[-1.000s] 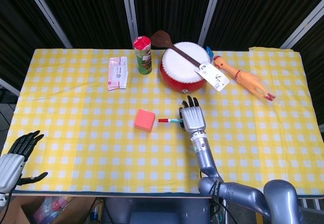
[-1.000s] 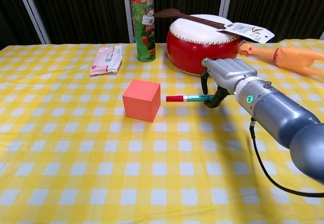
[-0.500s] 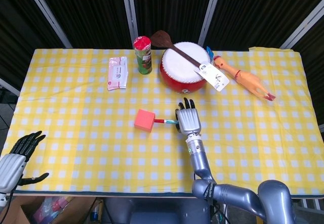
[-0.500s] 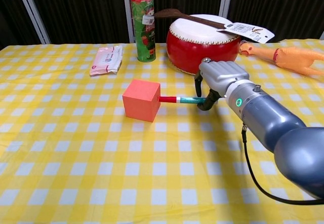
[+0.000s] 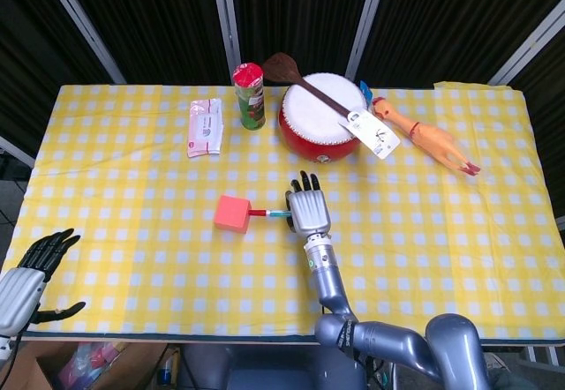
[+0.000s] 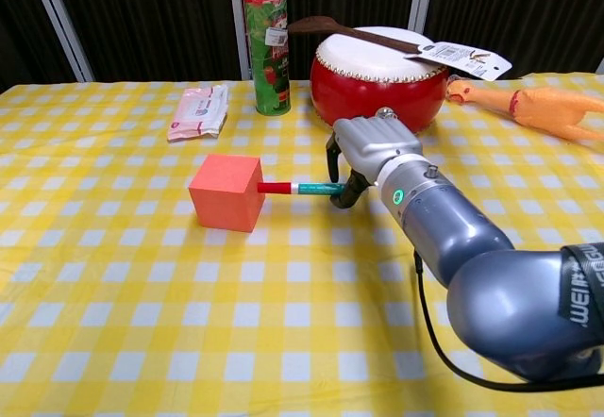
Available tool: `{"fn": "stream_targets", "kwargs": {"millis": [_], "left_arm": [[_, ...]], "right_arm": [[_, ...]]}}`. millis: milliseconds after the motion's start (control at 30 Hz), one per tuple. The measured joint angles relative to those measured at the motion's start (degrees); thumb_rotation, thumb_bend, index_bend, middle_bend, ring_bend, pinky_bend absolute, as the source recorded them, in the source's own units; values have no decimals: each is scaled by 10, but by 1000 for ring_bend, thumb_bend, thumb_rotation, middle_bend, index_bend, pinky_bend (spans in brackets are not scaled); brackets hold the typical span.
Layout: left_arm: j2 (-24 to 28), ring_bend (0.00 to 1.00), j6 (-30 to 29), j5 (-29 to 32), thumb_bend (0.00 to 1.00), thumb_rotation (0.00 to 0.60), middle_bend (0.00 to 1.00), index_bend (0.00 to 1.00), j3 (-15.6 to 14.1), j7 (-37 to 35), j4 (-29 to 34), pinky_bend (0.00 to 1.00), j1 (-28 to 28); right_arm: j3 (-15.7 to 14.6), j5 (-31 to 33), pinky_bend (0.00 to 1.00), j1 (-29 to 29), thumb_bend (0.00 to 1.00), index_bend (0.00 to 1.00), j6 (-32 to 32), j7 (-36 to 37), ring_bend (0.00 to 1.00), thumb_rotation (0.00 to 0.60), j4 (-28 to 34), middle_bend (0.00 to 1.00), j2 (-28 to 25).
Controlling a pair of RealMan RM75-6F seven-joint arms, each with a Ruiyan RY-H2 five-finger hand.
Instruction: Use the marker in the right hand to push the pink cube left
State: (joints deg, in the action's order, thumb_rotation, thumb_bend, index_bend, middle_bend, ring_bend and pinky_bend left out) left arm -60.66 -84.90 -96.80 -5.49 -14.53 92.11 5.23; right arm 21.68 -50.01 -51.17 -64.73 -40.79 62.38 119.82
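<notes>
The table (image 5: pixel 106 231) with its yellow checked cloth carries the whole scene. At the back stand the red drum (image 5: pixel 318 116) with a wooden spoon (image 5: pixel 305 77) across it, the green can (image 5: pixel 250 96), a wipes packet (image 5: pixel 205 127) and a rubber chicken (image 5: pixel 424 137).

The right hand (image 6: pixel 370 153) holds the marker (image 6: pixel 300 189) level, its fingers wrapped around the green end, and the red tip touches the right face of the pink cube (image 6: pixel 226 192). Compared with a second ago, the cube has slid clearly to the left and the hand has followed it by the same amount; before that, the tip was near the cube but apart from it. So I judge the push is in progress and working, and the cube seems to keep its orientation.

The left hand (image 5: pixel 26 280) rests at the near left corner with fingers spread and nothing in it. Only the head view shows this hand. The chest view shows better that the tip meets the cube at about mid-height.
</notes>
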Motion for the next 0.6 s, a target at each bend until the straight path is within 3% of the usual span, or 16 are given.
{"fn": "stream_targets", "kwargs": {"millis": [600], "left_arm": [[-1,0,0,-2,32,600,0,0,-2,6,-1,0,1]], "right_arm": [[3,-15,114,-16,498,675,6,-1,85,600,-1,267,43]]}}
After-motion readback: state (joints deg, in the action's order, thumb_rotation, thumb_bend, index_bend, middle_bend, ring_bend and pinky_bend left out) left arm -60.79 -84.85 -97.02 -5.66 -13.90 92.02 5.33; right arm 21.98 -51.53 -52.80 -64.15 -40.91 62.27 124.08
